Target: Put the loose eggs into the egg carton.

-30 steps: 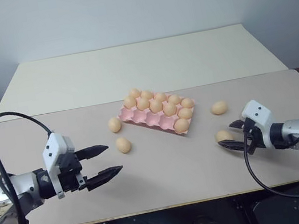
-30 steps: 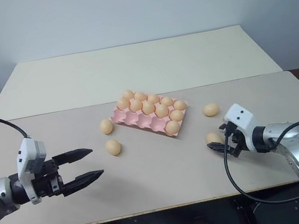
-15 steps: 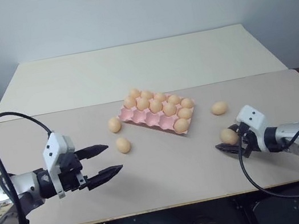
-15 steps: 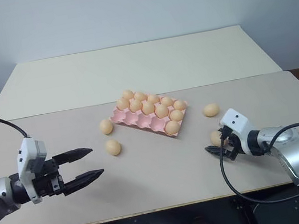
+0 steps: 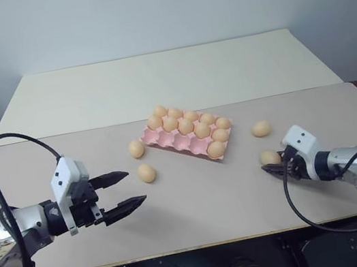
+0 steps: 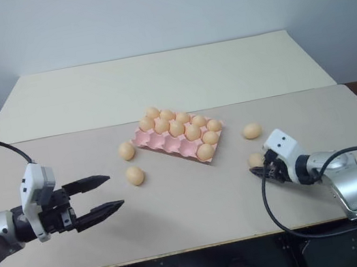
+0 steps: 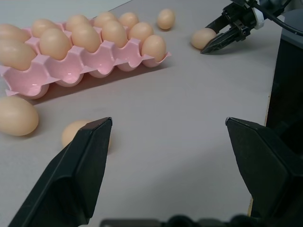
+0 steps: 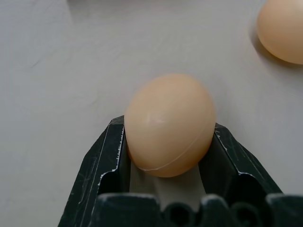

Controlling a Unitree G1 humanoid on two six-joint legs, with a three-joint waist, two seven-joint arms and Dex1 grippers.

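Note:
The pink egg carton (image 5: 174, 141) lies mid-table with several eggs in its cups; some cups on its near side stand empty. Two loose eggs (image 5: 137, 149) (image 5: 147, 173) rest left of it, and a third egg (image 5: 261, 129) lies to its right. A further egg (image 8: 165, 113) sits on the table at the right, with my right gripper (image 8: 168, 130) shut on it, one finger against each side. My left gripper (image 5: 136, 186) hovers open and empty near the table's front left, pointing toward the nearer left egg (image 7: 80, 135).
A second, paler table (image 5: 154, 75) adjoins at the back, with a seam between the two. The front table edge runs just below both arms. A black cable (image 5: 294, 203) loops beneath my right arm.
My right gripper's fingers, open around the right-hand egg a second ago, have shut on it. The left arm has stayed still.

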